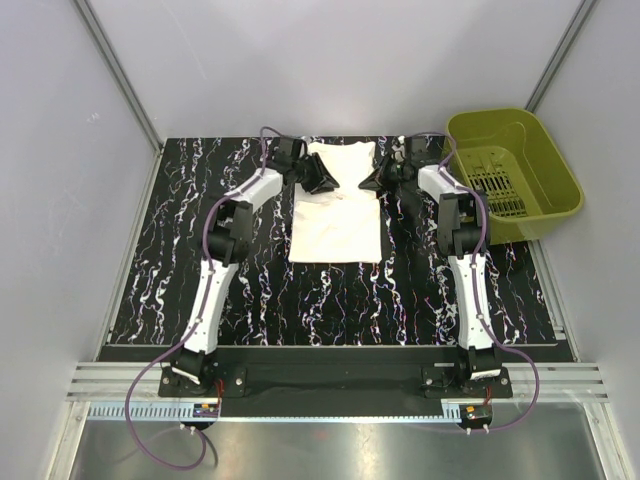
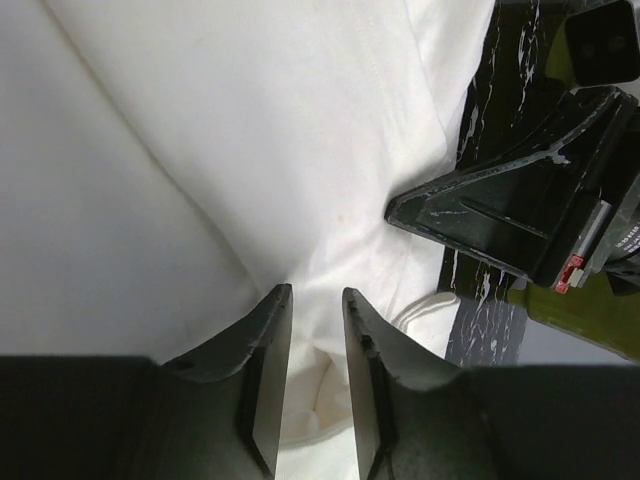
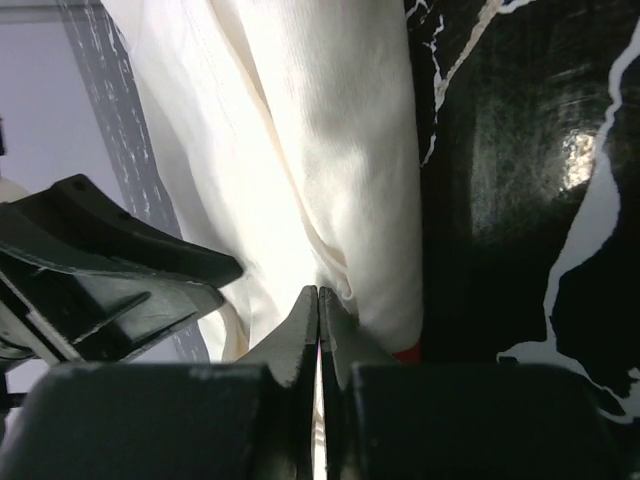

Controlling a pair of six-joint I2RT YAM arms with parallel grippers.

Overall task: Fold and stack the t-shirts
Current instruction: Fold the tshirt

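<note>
I see the off-white short-sleeved cloth t-shirt [image 1: 335,215] lying folded, plain side up, in the upper centre of the overhead frame, on the black, white-veined marbled table [image 1: 250,290]. My left gripper [image 2: 315,300] sits at its upper left edge, fingers slightly apart over the cloth. My right gripper [image 3: 318,295], at the upper right edge, is pressed together, pinching a fold. An olive-green plastic basket [image 1: 548,218] stands at the upper right.
</note>
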